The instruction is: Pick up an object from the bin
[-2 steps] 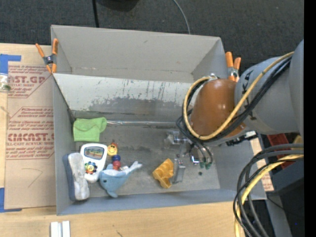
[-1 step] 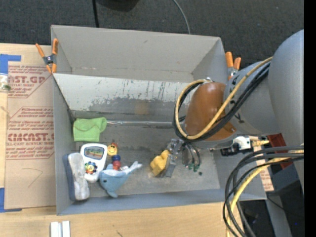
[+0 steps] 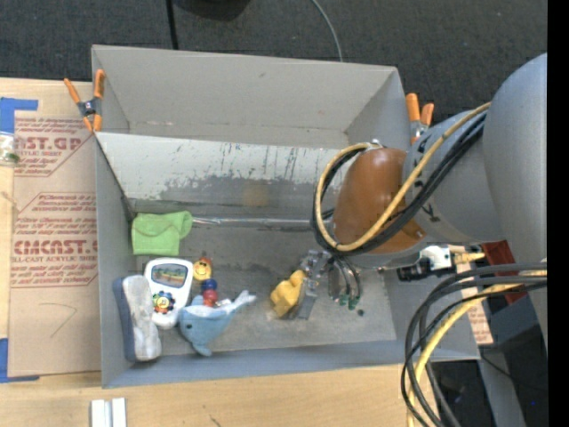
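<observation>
My gripper (image 3: 327,292) reaches down to the bin floor at the front right, below the orange wrist cover. Its two grey fingers stand apart, and I see nothing between them. A small yellow rubber duck (image 3: 286,295) lies just left of the left finger (image 3: 310,290), touching or nearly touching it from outside. By the right finger sits a small dark green and black bit (image 3: 349,302); I cannot tell what it is.
At the front left lie a blue plush whale (image 3: 209,321), a white toy phone with coloured buttons (image 3: 167,286), a small red and yellow figure (image 3: 204,274) and a long white and blue thing (image 3: 138,320) along the left wall. A green cloth (image 3: 160,231) rests further back.
</observation>
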Controlling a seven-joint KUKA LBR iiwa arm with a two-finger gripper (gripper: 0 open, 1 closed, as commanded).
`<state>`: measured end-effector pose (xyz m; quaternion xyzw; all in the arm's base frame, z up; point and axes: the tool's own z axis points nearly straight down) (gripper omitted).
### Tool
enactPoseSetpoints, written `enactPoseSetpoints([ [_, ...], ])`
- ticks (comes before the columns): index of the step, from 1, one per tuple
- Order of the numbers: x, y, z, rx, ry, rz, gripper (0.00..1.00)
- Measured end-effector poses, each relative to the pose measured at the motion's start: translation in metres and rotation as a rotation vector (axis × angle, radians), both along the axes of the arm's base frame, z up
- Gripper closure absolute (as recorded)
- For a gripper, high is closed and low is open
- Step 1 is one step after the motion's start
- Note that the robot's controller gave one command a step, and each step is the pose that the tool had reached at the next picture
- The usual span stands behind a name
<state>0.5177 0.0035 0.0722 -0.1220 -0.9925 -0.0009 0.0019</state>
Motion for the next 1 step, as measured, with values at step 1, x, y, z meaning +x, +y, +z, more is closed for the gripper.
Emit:
enactPoseSetpoints([
  [1,0.011,-0.006,0.134,0.001,-0.003,0.044,1.0],
])
